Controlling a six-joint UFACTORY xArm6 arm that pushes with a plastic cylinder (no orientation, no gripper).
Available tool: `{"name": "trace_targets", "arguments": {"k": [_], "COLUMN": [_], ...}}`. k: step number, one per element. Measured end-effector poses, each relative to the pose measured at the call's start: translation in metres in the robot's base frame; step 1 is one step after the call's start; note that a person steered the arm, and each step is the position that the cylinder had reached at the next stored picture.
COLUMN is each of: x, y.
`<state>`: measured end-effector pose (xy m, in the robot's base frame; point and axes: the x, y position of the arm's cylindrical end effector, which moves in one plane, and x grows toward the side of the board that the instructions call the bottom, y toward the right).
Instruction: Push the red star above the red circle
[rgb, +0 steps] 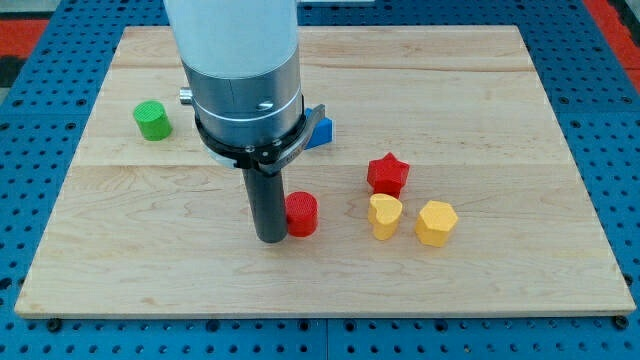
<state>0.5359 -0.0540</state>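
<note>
The red star (387, 173) sits on the wooden board (500, 80) right of centre. The red circle (301, 214), a short cylinder, stands to the star's lower left. My tip (271, 238) rests on the board right against the red circle's left side. The star is well to the right of my tip, slightly higher in the view.
A yellow heart-like block (384, 216) and a yellow hexagon (436, 222) lie just below the red star. A blue block (320, 130) is partly hidden behind the arm. A green cylinder (152, 120) stands at the left. Blue pegboard surrounds the board.
</note>
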Motion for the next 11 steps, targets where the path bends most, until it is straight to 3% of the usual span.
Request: {"name": "trace_targets", "arguments": {"k": [2,3,5,6,8,10,11], "x": [0.001,0.038,0.038,0.028,-0.033,-0.045,-0.069], "y": [-0.002,0.016,0.218,0.287,0.279,0.153,0.139]}}
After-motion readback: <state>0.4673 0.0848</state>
